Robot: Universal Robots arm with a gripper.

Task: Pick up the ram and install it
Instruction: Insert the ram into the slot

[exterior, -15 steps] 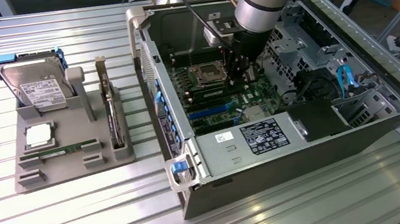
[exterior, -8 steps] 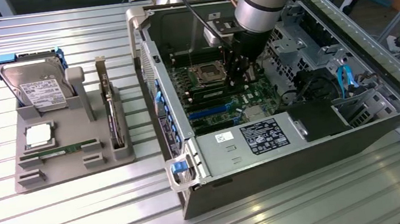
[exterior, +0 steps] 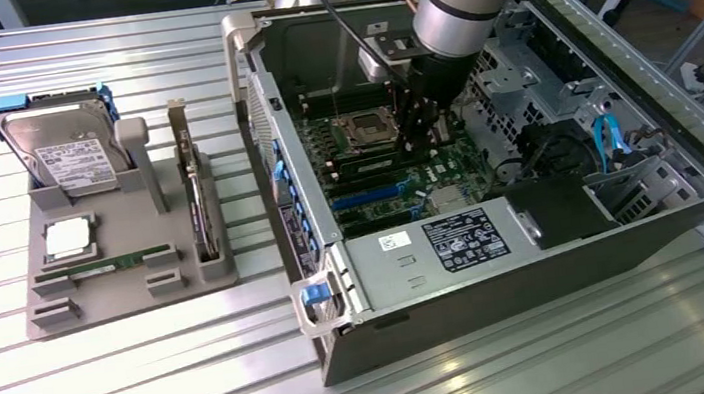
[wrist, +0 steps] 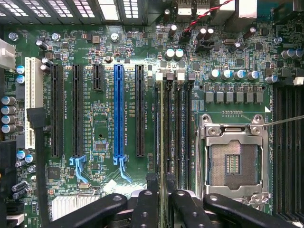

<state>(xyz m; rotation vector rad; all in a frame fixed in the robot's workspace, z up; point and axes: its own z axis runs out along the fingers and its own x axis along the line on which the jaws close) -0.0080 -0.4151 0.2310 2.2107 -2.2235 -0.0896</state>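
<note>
**Ram seating step, inside the computer case [exterior: 497, 280].**
In the exterior view, the parts tray [exterior: 135, 289] with a second ram [exterior: 105, 264] lies at nine o'clock of the case. The gripper [wrist: 163, 185] hangs over the memory slots [wrist: 183, 123], its fingers [wrist: 145, 209] slightly apart astride the ram [wrist: 164, 123], which stands in its slot. The CPU socket [wrist: 232, 159] crowds it just beside. I judge any withdrawal must go straight.

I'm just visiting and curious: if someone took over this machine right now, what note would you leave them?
Gripper: down inside the computer case, over the memory slots; grip unclear.
Ram: on edge along a slot beside the CPU socket, directly under the gripper.
Twin stick lies in the grey holder.
Done: ram lifted and brought to the slots.
Left: seating not confirmed.
</note>
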